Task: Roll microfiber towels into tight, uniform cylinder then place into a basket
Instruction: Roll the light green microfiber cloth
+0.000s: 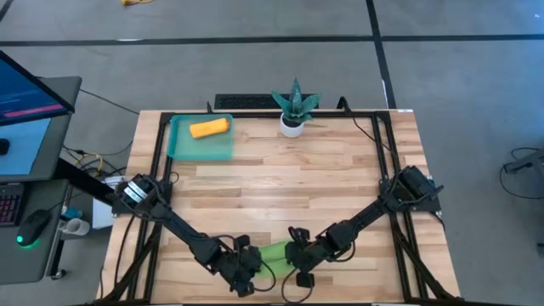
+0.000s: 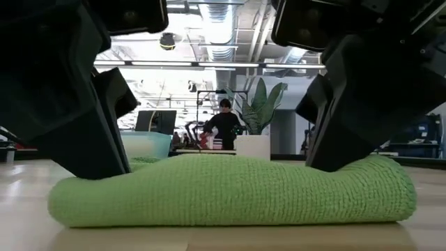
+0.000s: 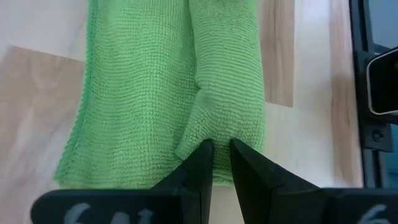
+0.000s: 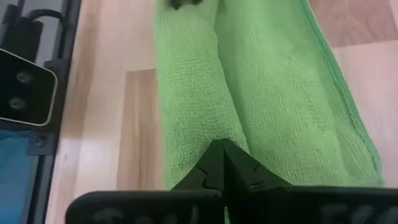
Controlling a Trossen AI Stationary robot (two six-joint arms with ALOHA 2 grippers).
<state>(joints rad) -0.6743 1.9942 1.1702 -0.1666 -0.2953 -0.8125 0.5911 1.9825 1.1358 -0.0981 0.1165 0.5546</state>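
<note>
The lime green towel (image 1: 274,252) lies near the table's near edge, partly rolled, its length running left to right. It rests on the wood in the low view (image 2: 230,192). My left gripper (image 1: 251,262) is shut on its left end and my right gripper (image 1: 297,255) is shut on its right end. The orange towel (image 1: 208,128) lies rolled up in the teal basket (image 1: 180,146) at the far left. My left gripper pinches a fold at the left end of the towel's rolled part (image 3: 214,127) between its two fingers (image 3: 198,163). The fingers point along the roll, slanting down. The towel lies on the table. How many layers they hold cannot be told. My right gripper pinches the right end of the towel's rolled part (image 4: 205,130) between its shut fingers (image 4: 239,165). The fingers point along the roll, slanting down. The towel lies on the table, with its flat part (image 4: 298,93) beside the roll.
A small white pot with a green spiky plant (image 1: 293,115) stands at the far edge, right of the basket. Black frame rails (image 1: 387,161) run along the table's sides. Bare wood (image 1: 289,178) lies between the towel and the basket. A person (image 2: 224,125) stands in the room behind.
</note>
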